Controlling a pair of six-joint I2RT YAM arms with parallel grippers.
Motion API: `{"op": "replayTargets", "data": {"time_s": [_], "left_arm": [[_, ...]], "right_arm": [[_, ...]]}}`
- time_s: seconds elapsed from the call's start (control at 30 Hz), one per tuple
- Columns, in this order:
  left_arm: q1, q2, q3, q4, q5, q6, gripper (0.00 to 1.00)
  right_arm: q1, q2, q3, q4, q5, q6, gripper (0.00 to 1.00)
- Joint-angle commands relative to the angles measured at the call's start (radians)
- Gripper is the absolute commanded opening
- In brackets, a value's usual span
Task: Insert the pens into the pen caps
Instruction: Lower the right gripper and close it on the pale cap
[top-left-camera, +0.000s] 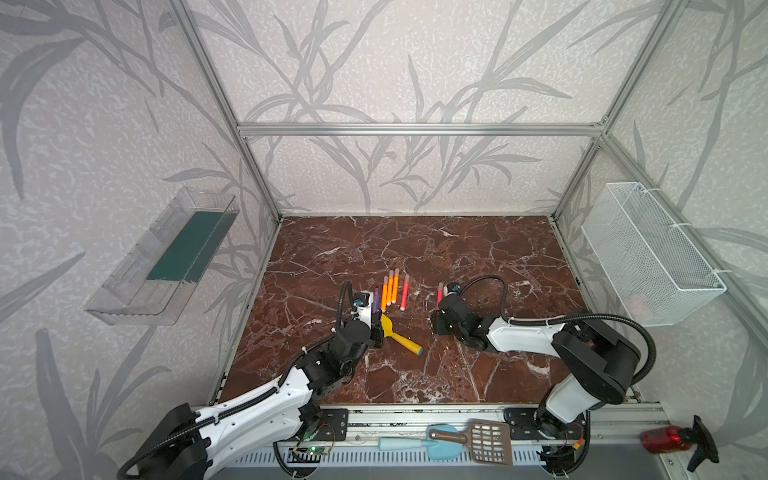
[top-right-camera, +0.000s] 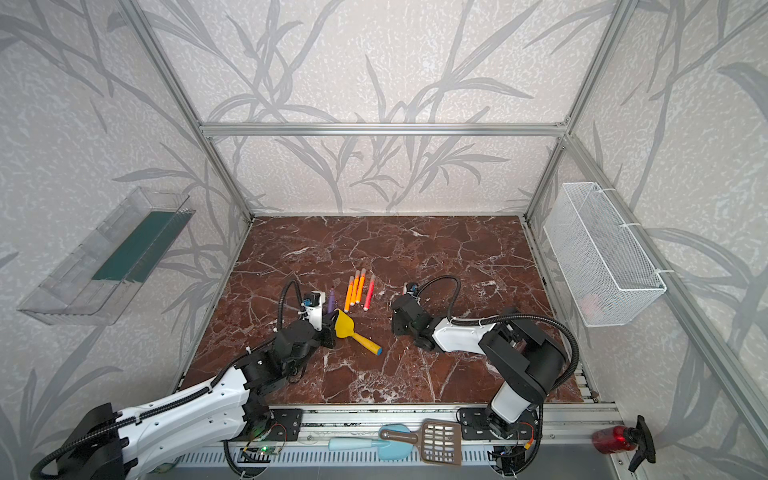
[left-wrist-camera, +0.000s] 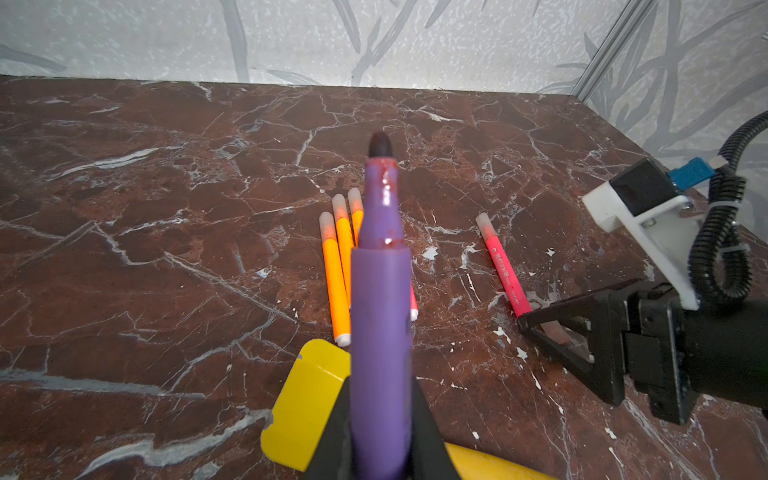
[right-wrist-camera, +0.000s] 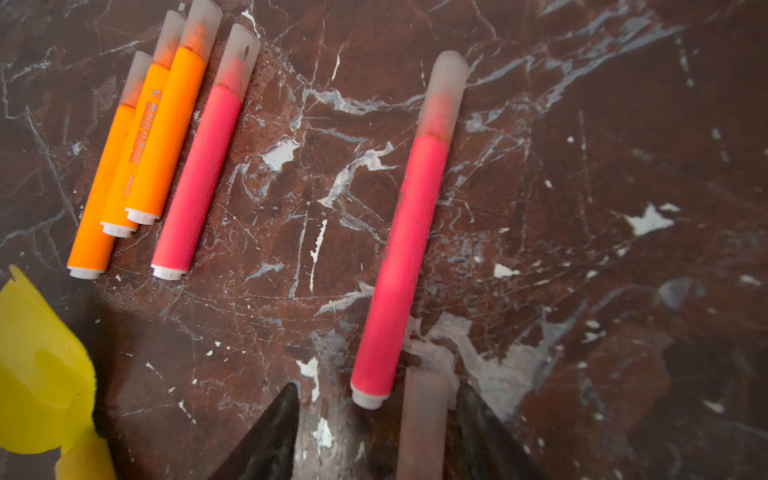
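Above red-brown marble tabletop (top-left-camera: 415, 249), clamps purple pen (left-wrist-camera: 380, 332) in left gripper (left-wrist-camera: 380, 399), straddles loose pen cap (right-wrist-camera: 422, 424) with right gripper (right-wrist-camera: 378, 388) jaws parted, just beside capped pink pen (right-wrist-camera: 407, 249).

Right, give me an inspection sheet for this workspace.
Surface: brown marble-look table, white flecks.
Job's things: three orange pens and two pink pens lie capped; purple pen uncapped; one loose cap.
Clutter: yellow toy shovel lies by the pens.
End effectors: left end effector shut on the purple pen; right end effector open around the loose cap.
Cables: black hoses loop above both wrists.
Surroundings: clear tray on left wall, wire basket on right wall; spatula, scoop, spray bottle on front rail.
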Motion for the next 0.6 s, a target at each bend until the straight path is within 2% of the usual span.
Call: {"op": "replayTargets", "data": {"time_s": [0.0, 0.1, 0.17, 0.57], "left_arm": [[0.004, -0.005, 0.005, -0.007, -0.024, -0.002, 0.0], [0.004, -0.001, 0.006, -0.006, -0.019, -0.003, 0.0], [0.004, 0.0, 0.009, -0.005, -0.018, -0.004, 0.0], [0.003, 0.01, 0.014, -0.005, -0.011, -0.005, 0.0]], "right_arm": [[-0.003, -0.027, 0.002, -0.067, 0.04, -0.025, 0.52], [-0.003, -0.02, 0.018, -0.108, 0.062, -0.029, 0.37], [-0.003, -0.015, 0.018, -0.114, 0.075, -0.029, 0.32], [-0.003, 0.075, 0.11, -0.201, 0.104, -0.04, 0.3]]}}
